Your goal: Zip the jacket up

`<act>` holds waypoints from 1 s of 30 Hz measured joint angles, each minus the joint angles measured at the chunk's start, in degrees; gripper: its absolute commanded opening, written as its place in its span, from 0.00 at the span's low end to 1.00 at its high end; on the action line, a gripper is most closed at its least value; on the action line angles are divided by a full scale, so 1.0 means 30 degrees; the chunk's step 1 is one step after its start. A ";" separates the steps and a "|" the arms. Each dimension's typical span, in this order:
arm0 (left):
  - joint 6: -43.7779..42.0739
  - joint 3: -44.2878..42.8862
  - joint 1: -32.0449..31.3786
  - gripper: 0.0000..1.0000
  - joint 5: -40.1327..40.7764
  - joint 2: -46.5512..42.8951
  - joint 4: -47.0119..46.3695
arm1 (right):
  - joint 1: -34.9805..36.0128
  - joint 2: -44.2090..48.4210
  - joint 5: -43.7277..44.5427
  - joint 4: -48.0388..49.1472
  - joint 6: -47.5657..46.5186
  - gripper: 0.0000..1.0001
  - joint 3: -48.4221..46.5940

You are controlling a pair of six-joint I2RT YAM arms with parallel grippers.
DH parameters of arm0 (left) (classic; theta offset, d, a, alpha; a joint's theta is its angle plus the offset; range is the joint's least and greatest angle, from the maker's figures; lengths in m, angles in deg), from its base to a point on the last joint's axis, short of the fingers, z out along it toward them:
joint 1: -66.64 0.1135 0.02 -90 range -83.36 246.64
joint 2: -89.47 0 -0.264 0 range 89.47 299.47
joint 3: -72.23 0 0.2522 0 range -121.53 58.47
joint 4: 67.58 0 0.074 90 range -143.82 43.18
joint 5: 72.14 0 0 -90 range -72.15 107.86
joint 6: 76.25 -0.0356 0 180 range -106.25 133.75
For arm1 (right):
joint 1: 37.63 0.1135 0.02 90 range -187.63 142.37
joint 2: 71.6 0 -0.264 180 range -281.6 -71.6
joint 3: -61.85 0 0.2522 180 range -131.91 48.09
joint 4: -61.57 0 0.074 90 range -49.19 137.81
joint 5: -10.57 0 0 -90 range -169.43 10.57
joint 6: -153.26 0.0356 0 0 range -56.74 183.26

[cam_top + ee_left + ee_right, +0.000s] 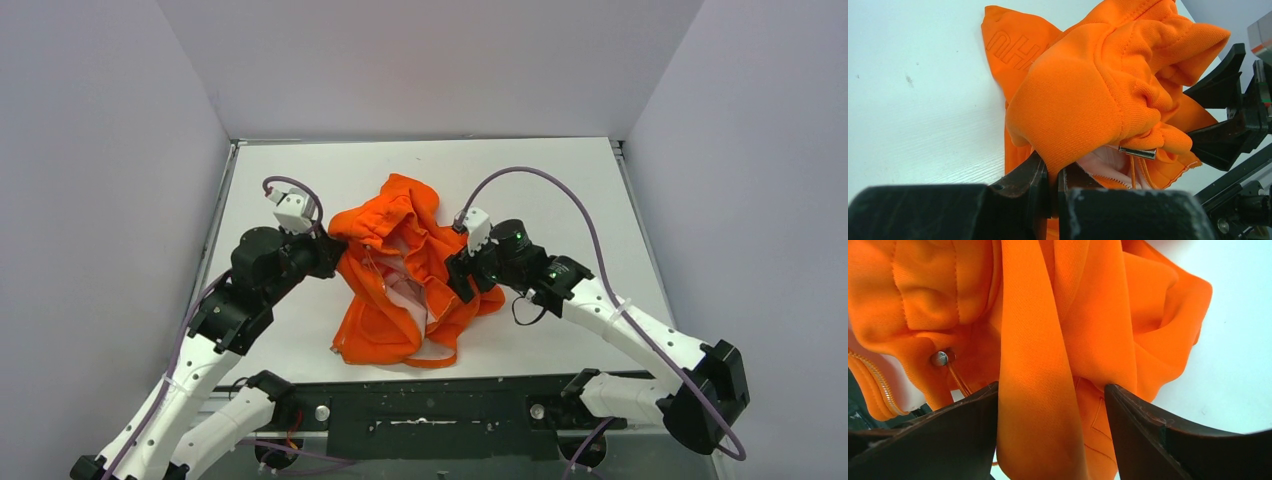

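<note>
The orange jacket (400,275) lies crumpled in a heap in the middle of the white table, its pale pink lining and light zipper (412,300) showing at the front. My left gripper (330,255) is at the heap's left side, shut on a fold of the orange fabric (1073,100). My right gripper (462,280) is at the heap's right side with its jaws open around a hanging fold of orange fabric (1035,390). A metal cord end (1138,152) and thin orange cord show in the left wrist view, and a cord end (939,358) in the right wrist view.
The white table (560,200) is walled by grey panels at the back and both sides. A black rail (430,410) with the arm bases runs along the near edge. Purple cables loop above both wrists.
</note>
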 measured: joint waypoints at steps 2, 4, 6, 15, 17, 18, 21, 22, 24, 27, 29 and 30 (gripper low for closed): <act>0.0000 0.0000 0.0000 0.00 -0.0073 0.0000 0.0036 | 0.0138 -0.0160 0.0058 0.0022 0.0036 0.53 0.0131; 0.0007 0.0000 0.0000 0.00 -0.0131 0.0007 0.0080 | 0.0328 -0.0299 0.0240 -0.0029 0.0029 0.32 0.0138; 0.0007 0.0000 0.0000 0.00 -0.0131 0.0066 0.0102 | 0.0481 -0.0313 0.0605 -0.0109 0.0036 0.06 0.0138; 0.0007 -0.1770 0.0000 0.00 0.0481 0.1333 0.1078 | 0.0619 0.0903 0.3213 -0.1144 0.0175 0.00 -0.1698; 0.0000 -0.3060 0.0000 0.00 0.0539 0.1749 0.1217 | 0.0619 0.1180 0.3599 -0.1319 0.0073 0.00 -0.2929; 0.0007 -0.3701 0.0000 0.00 0.0539 0.1931 0.1275 | 0.0619 0.1253 0.3745 -0.1399 0.0007 0.00 -0.3840; -0.0044 -0.6390 0.0000 0.00 0.0525 0.2565 0.1290 | 0.0627 0.1355 0.3818 -0.1326 -0.0109 0.00 -0.6069; -0.0080 -0.7264 0.0000 0.00 0.0510 0.2688 0.1275 | 0.0648 0.1384 0.3752 -0.1239 -0.0153 0.00 -0.6812; -0.0211 -0.8706 0.0000 0.00 0.0430 0.2834 0.1246 | 0.0714 0.1413 0.3424 -0.1173 -0.0291 0.00 -0.8065; -0.0699 -1.0564 0.0000 0.00 0.0277 0.2871 0.1144 | 0.0714 0.1428 0.2244 -0.0947 -0.0568 0.00 -0.9952; -0.1071 -1.1395 0.0000 0.00 0.0007 0.2856 0.1115 | 0.0714 0.1443 0.1239 -0.0758 -0.0692 0.00 -1.0979; -0.1253 -1.1788 0.0000 0.00 -0.0138 0.2849 0.1115 | 0.0714 0.1443 0.0765 -0.0729 -0.0707 0.00 -1.1453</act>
